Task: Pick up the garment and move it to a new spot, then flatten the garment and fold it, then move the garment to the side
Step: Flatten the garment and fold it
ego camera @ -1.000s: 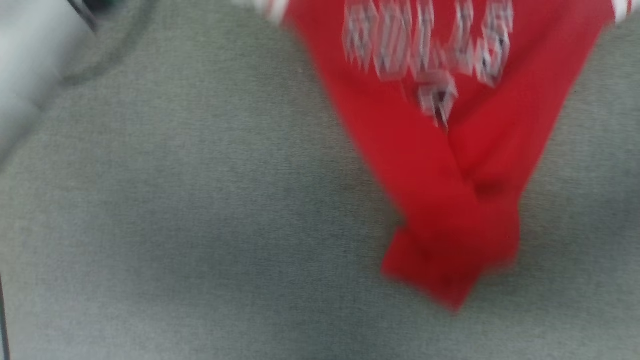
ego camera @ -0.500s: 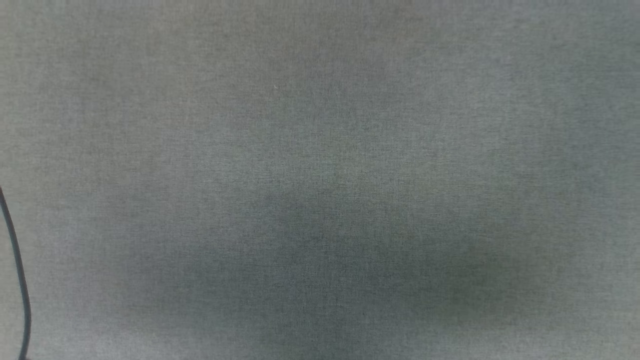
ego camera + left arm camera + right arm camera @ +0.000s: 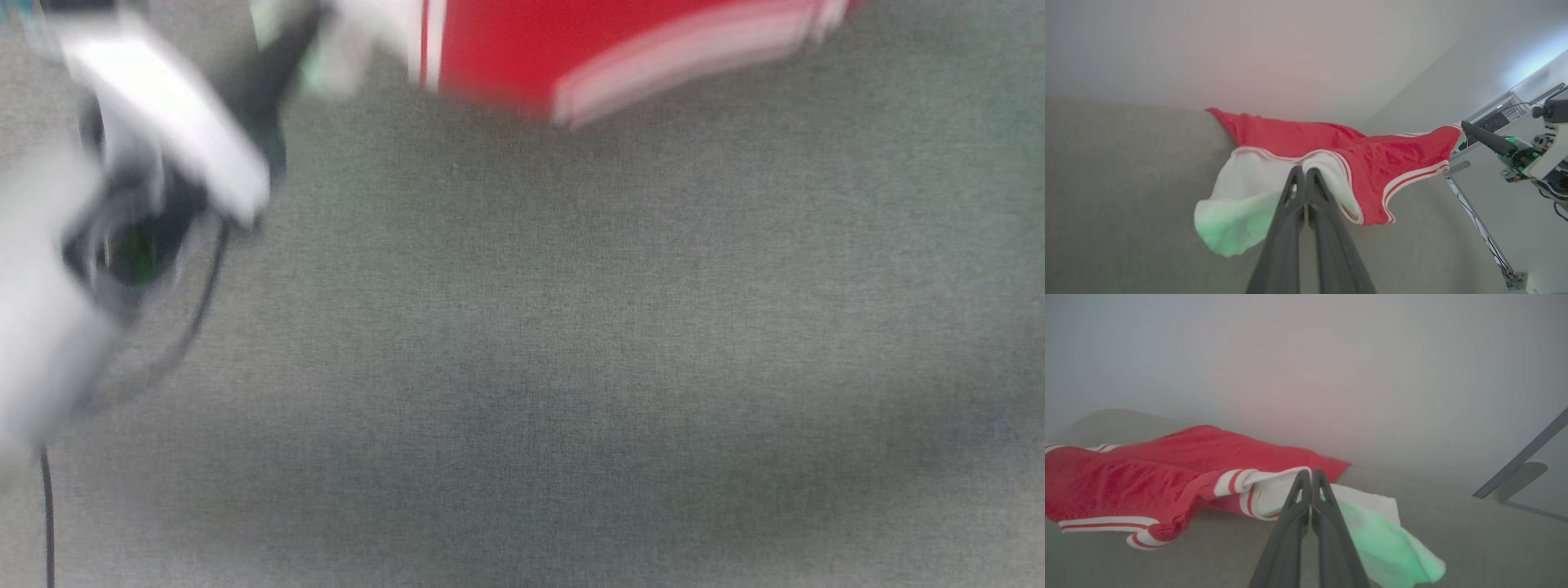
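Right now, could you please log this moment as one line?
left pincer: shut on garment sleeve | right pincer: shut on other sleeve | garment: stretched between both

The garment [image 3: 1298, 136] is a bright red, thin T-shirt with white sleeve ends edged in red-and-white stripes. Both sleeve ends are lifted and pulled apart, so the upper part stretches in a loose, wrinkled span. The red body trails away behind and rests on the grey worktop [image 3: 1126, 183]. One hanging white sleeve end catches a green tint.
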You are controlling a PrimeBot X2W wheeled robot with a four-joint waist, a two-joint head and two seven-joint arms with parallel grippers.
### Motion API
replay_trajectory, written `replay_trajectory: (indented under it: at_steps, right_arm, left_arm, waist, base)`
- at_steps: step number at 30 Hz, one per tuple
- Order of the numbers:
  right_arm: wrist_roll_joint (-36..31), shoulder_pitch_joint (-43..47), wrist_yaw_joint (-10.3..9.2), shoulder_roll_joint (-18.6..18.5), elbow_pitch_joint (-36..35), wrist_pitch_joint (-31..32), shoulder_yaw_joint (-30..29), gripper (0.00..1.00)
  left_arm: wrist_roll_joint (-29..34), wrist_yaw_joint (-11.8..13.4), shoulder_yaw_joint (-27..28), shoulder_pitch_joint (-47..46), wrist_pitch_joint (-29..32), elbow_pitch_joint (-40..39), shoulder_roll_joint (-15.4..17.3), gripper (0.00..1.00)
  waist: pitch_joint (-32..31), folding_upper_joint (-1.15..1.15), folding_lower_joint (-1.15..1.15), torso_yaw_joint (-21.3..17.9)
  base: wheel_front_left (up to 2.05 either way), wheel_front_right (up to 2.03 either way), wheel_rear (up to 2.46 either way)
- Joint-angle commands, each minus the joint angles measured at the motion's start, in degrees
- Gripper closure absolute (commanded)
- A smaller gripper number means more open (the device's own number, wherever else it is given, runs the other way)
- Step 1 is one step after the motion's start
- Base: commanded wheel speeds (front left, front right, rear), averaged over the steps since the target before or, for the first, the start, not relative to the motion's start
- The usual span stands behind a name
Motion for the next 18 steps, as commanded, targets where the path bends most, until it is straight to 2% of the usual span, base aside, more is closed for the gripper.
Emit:
replay_trajectory:
  at_steps: [1, 5, 10, 18]
  right_arm:
    - [1.0, 2.1, -0.06, -1.2, -1.3, 0.4, 0.0, 1.00]
    - [6.7, 14.7, -0.04, -8.9, -12.4, 2.6, 0.9, 1.00]
    - [12.7, 28.4, -0.03, -18.3, -24.4, 2.3, 2.7, 1.00]
    - [18.3, 41.5, -0.03, -29.2, -38.3, -0.2, 6.9, 1.00]
  left_arm:
    - [-0.2, -0.1, -0.2, 1.6, -0.2, -1.1, 1.1, 1.00]
    - [0.2, -0.1, -2.6, 12.0, -1.9, -8.1, 6.0, 1.00]
    - [-0.1, -0.1, -4.4, 21.8, -5.1, -14.6, 10.9, 1.00]
    - [-0.2, -0.1, -7.9, 31.8, -5.5, -23.6, 17.8, 1.00]
  waist:
    - [-0.8, 0.00, 0.00, 0.0]
    - [-3.3, 0.00, 0.00, -0.1]
    - [-6.0, 0.00, 0.00, -0.2]
    - [-8.3, 0.00, 0.00, 0.2]
  base:
    - [0.00, 0.00, 0.00]
    - [0.00, 0.00, 0.00]
    - [0.00, 0.00, 0.00]
    - [0.00, 0.00, 0.00]
